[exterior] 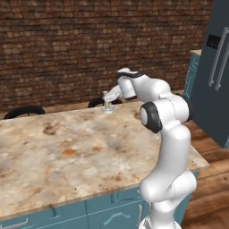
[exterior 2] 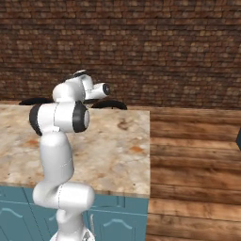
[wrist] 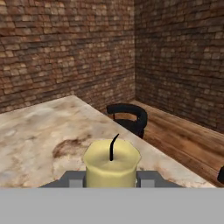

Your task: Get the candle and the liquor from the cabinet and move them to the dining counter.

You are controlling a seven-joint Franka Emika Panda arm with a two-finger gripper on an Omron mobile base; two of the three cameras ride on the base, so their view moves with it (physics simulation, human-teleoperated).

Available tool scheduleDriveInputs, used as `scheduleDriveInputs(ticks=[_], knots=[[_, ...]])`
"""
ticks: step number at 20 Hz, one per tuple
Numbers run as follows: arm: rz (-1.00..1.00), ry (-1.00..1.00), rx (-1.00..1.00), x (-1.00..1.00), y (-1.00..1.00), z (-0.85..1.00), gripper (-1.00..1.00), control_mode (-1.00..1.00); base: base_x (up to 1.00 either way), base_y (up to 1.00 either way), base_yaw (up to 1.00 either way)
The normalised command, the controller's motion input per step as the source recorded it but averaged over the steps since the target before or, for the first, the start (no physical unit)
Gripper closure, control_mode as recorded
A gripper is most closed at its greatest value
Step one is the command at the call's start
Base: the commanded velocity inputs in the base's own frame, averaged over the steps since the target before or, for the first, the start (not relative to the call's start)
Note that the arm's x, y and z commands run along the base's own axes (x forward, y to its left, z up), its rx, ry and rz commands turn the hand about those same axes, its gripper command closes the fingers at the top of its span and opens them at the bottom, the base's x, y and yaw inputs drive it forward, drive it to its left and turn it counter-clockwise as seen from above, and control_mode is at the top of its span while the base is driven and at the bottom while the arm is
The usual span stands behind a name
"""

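A pale yellow candle (wrist: 111,164) with a black wick sits between my gripper's (wrist: 111,180) two fingers, which are shut on its sides. In the left base view the candle (exterior: 108,105) and its small pale holder hang at the far edge of the dining counter (exterior: 67,147), just at the slab's surface; whether the holder touches it I cannot tell. My gripper (exterior: 109,99) reaches down to it from the right. The beige marbled counter (wrist: 35,127) stretches out beyond the candle. The liquor and the cabinet are out of view.
Black stools (exterior: 23,111) (wrist: 129,116) stand along the counter's far side before a brick wall (exterior: 89,40). A dark grey fridge (exterior: 214,67) rises at the right. Wooden floor (exterior 2: 197,155) lies past the counter's right end.
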Motion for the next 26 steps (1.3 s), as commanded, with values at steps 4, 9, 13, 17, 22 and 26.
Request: scheduleDriveInputs(ticks=[4, 9, 13, 17, 22, 26], knots=[[0.00, 0.00, 0.04, 0.71, 0.02, -0.52, 1.00, -1.00, 0.00, 0.00, 0.00], [0.00, 0.01, 0.00, 0.42, 0.01, -0.44, 1.00, -1.00, 0.00, 0.00, 0.00], [0.00, 0.00, 0.00, 0.28, 0.04, -0.50, 1.00, -1.00, 0.00, 0.00, 0.00], [0.00, 0.00, 0.00, 0.07, 0.04, -0.67, 1.00, -1.00, 0.00, 0.00, 0.00], [0.00, 0.00, 0.00, 0.00, 0.03, -0.47, 1.00, -1.00, 0.00, 0.00, 0.00], [0.00, 0.00, 0.00, 0.00, 0.02, -0.31, 1.00, -1.00, 0.00, 0.00, 0.00]])
